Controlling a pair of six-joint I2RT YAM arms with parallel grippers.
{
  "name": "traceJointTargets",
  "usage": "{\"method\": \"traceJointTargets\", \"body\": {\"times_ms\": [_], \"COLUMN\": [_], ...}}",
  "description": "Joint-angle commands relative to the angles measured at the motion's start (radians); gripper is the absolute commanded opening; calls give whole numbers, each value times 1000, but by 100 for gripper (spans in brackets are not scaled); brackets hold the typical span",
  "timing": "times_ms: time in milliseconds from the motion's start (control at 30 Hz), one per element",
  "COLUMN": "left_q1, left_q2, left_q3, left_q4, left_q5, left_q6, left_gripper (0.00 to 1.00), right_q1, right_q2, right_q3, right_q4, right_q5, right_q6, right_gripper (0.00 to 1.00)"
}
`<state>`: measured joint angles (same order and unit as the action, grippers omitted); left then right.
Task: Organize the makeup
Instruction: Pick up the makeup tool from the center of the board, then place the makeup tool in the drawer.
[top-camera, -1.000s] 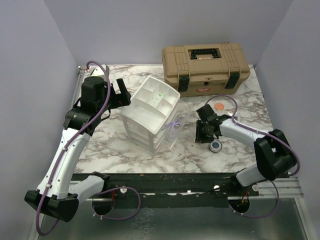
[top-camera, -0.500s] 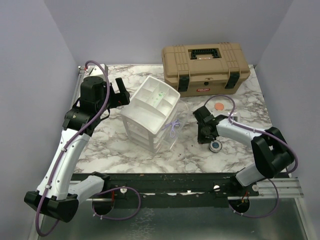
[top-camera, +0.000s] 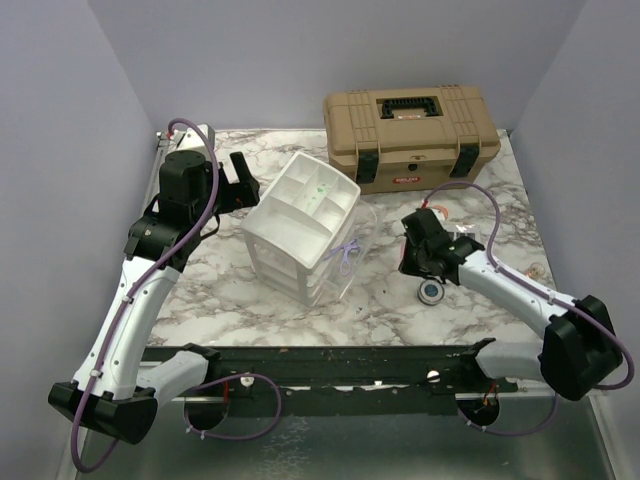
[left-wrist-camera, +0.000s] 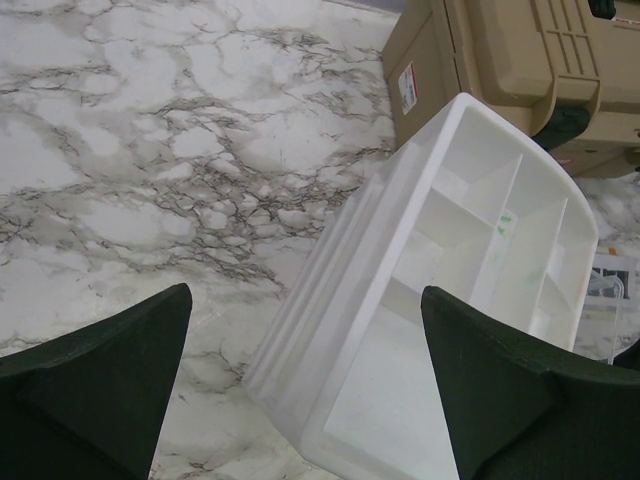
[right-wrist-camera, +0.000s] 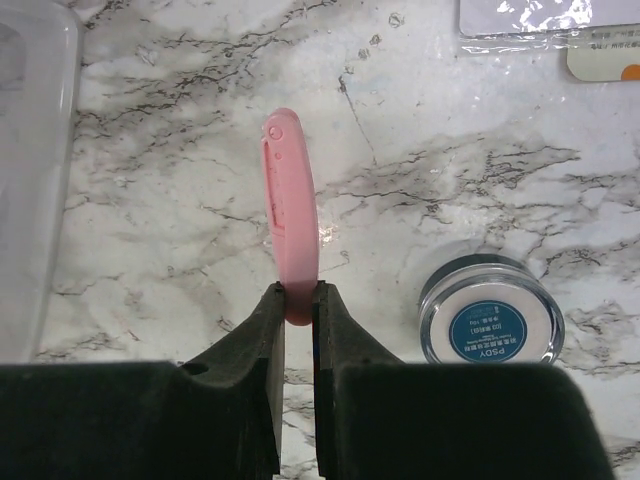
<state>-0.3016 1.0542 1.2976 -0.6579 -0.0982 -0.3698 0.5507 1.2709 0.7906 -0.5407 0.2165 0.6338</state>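
My right gripper (right-wrist-camera: 298, 290) is shut on the lower end of a long, slim pink tool, which is held over the marble. In the top view this gripper (top-camera: 416, 256) is right of the drawer unit. A round blue-centred compact (right-wrist-camera: 490, 322) lies flat just to its right, also visible from above (top-camera: 431, 291). My left gripper (left-wrist-camera: 305, 295) hangs wide open over the near left edge of the white drawer unit (left-wrist-camera: 470, 260), holding nothing; from above it (top-camera: 240, 180) is at the unit's left.
The white drawer unit (top-camera: 300, 225) stands mid-table with its top tray open. A tan toolbox (top-camera: 410, 135) sits shut at the back. A clear plastic case (right-wrist-camera: 30, 150) lies left of the right gripper, and a white packet (right-wrist-camera: 550, 15) lies beyond it.
The right gripper's jaws have shut on the slim pink tool, and the right arm's elbow has swung out to the right. The left arm has stayed put.
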Motion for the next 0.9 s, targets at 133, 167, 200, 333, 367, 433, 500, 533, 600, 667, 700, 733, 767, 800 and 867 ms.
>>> {"method": "traceJointTargets", "body": {"times_ms": [133,167,200,333,367,433,500,533,600,667,700,733,767,800,867], "left_q1": [-1,-1,-1,-1,-1,-2,-1,-1,-1,-1,-2,-1,-2,-1,-2], "left_q2": [-7,-5,-3,0,-2,-4,-5,-4,1,1,3,4,6,7,7], "left_q3": [8,10,12,4,2,-2,-4,-4,-4,-4,-4,-4,-7,-9,-17], "left_q4": [29,33,37,49,49,49,49,49,48,49,48,49,49,49,47], "left_q5": [13,20,30,56,58,69,86,96,125,136,138,142,148,155,159], "left_q6": [-18,-18,-18,-20,-21,-17,-13,-10,-9,-14,-13,-11,-8,-6,-7], "left_gripper": [99,99,99,99,99,99,99,99,99,99,99,99,99,99,99], "right_q1": [49,49,49,49,49,49,49,49,49,49,49,50,50,50,51], "right_q2": [-223,-239,-247,-237,-238,-242,-234,-225,-212,-205,-200,-195,-188,-182,-177], "right_q3": [30,44,66,153,160,168,175,180,182,176,174,175,178,179,173], "right_q4": [-11,-9,-11,-13,1,45,87,105,144,177,188,190,192,199,231], "right_q5": [60,48,27,-66,-96,-167,-255,-297,-365,-408,-420,-426,-435,-447,-473], "right_q6": [90,84,75,62,66,78,96,106,128,148,156,160,163,168,178], "right_gripper": [4,4,4,4,4,5,5,5,5,6,6,6,6,6,7]}}
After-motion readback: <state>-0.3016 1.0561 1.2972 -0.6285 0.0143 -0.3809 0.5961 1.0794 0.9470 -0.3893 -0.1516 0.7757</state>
